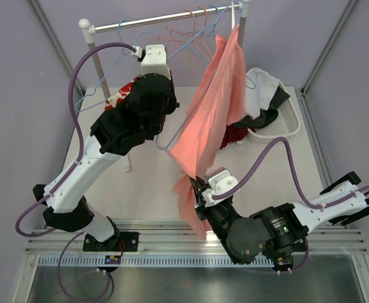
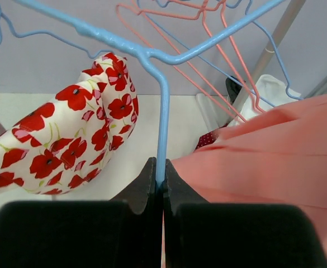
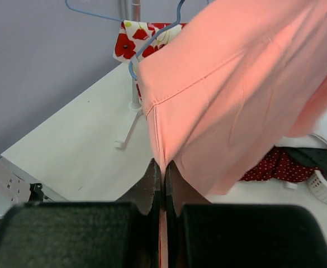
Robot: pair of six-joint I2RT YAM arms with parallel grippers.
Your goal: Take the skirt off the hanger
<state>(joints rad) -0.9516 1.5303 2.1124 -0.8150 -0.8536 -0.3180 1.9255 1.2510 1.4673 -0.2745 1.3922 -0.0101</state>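
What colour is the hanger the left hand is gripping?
Light blue hanger; best in left wrist view.

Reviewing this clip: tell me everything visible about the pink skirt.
The skirt is plain salmon-pink cloth with a stitched hem, draped diagonally from just below the rail down toward the right arm. The right gripper pinches its lower hem corner. Its upper part appears to hang on the blue hanger, whose wire the left gripper clamps.

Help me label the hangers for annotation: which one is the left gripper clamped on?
The light-blue wire hanger in the foreground. Its upright wire is pinched between the shut fingers of the left gripper. The pink hangers behind it hang ungripped.
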